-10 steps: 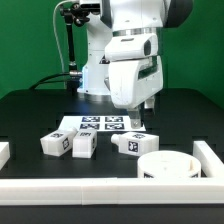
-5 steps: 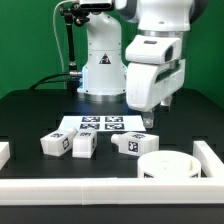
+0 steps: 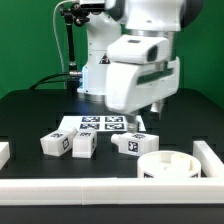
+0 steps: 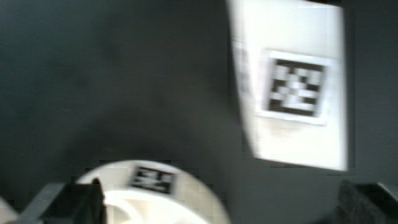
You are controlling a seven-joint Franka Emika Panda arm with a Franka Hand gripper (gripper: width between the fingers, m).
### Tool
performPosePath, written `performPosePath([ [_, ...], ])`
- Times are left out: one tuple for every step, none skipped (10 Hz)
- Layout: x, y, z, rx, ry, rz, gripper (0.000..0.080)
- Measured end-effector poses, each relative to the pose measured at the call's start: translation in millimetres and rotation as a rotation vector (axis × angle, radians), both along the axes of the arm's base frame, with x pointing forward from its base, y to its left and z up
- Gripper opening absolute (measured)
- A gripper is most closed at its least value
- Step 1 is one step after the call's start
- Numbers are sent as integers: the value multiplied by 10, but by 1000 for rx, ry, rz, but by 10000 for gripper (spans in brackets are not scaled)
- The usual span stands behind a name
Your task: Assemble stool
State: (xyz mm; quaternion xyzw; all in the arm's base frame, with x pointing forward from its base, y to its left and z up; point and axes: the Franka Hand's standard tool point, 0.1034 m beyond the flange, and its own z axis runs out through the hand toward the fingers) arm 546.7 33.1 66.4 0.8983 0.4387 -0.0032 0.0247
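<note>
The round white rimmed seat (image 3: 166,166) sits on the black table at the exterior view's front right. Three white tagged legs lie in a row behind it: one leg (image 3: 55,144) at the left, a second leg (image 3: 84,146) beside it, and a third leg (image 3: 135,143) just behind the seat. My gripper (image 3: 153,109) hovers above the table, over the third leg and the seat, touching nothing. In the wrist view the gripper (image 4: 228,205) is open and empty, with the seat (image 4: 151,198) by one finger (image 4: 80,200) and a leg (image 4: 290,85) beyond it.
The marker board (image 3: 100,125) lies flat behind the legs. Long white border rails run along the front (image 3: 100,188), the right side (image 3: 212,155) and the left side (image 3: 4,152). The robot's base (image 3: 95,75) stands at the back.
The arm swung toward the exterior view's right, and the hand has now turned and moved slightly sideways, blurred by motion. The seat and legs have not moved.
</note>
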Motion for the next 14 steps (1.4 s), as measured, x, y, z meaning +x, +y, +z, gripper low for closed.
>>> performPosePath([
  [-42,48,-27,0,8,4,649],
  [-48,68,-32,1,9,10,649],
  [-60,73,-33,-2,20,4,649],
  [-39,56,-43,-1,10,-6,649],
  [14,-5,-96,1,-18,-57,649],
  [51,-11,-149,-23,-1,-112,649],
  [100,18,-158,-49,47,-122,649],
  [93,60,-130,-85,115,-116,649],
  [78,125,-134,-106,159,-124,649],
  [42,166,-145,-126,201,-120,649],
  [-15,220,-148,-166,280,-125,649],
  [-23,257,-165,-190,322,-130,649],
  [-47,255,-191,-223,354,-134,649],
  [-84,234,-193,-291,398,-124,649],
])
